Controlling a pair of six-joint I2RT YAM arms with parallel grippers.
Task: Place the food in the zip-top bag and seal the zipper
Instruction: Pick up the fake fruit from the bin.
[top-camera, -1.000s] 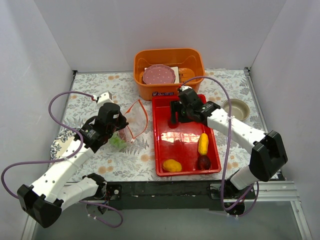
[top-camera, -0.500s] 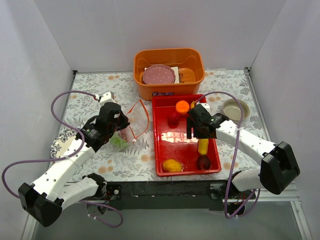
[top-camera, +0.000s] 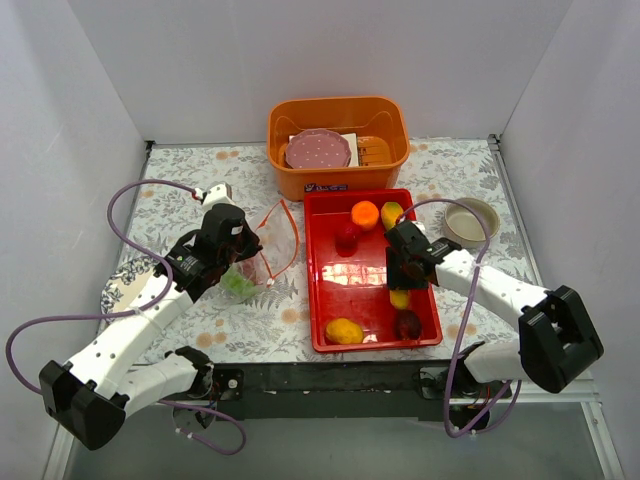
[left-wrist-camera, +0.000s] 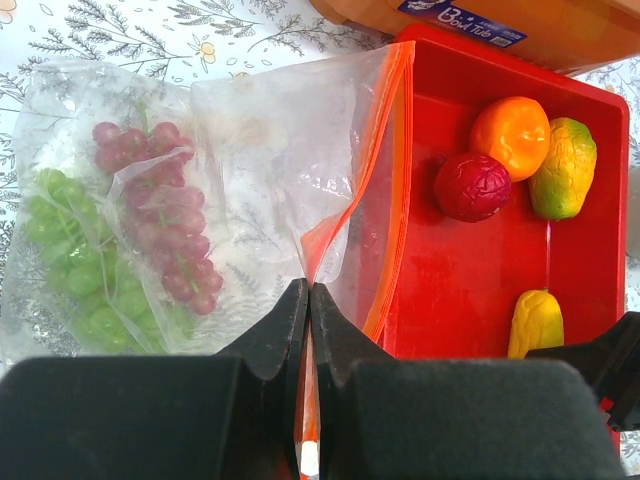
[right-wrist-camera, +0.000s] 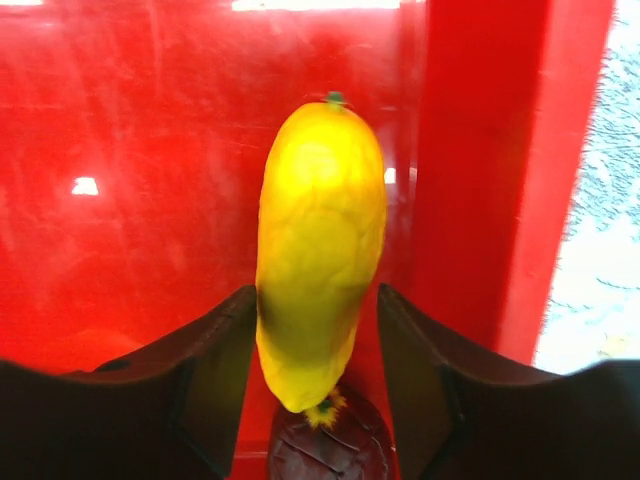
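You see the zip-top bag (left-wrist-camera: 250, 190) lying on the flowered cloth just left of the red tray (top-camera: 330, 290), its open mouth turned toward the tray and its orange-red zipper (left-wrist-camera: 397, 170) running along that mouth, beside the tray's left wall. Inside the bag, at the end away from the tray, sit the green grapes (left-wrist-camera: 75, 265) and the purple grapes (left-wrist-camera: 160, 220), side by side. Your left gripper (left-wrist-camera: 308, 312) is clenched on the bag's mouth edge, its jaws pressed together with the zipper strip pinched between them. Inside the tray, near its right wall, your right gripper (right-wrist-camera: 318, 335) straddles the yellow mango (right-wrist-camera: 320, 230), which lies flat on the tray floor; one finger (right-wrist-camera: 225, 345) meets the fruit's side, a sliver of red shows between the fruit and the other finger, so the jaws are spread and not gripping. The mango's near tip touches the dark-red fruit (top-camera: 407, 324) at the tray's near right corner. An orange-yellow mango (top-camera: 344, 330) lies at the tray's near edge, and at its far end you have the orange (top-camera: 365, 213), a greenish-yellow mango (top-camera: 392, 214) beside it and a round red fruit (top-camera: 346, 237). Behind the tray stands the orange tub (top-camera: 285, 165) holding the pink plate (top-camera: 318, 150), and a tan bowl (top-camera: 470, 218) sits right of the tray
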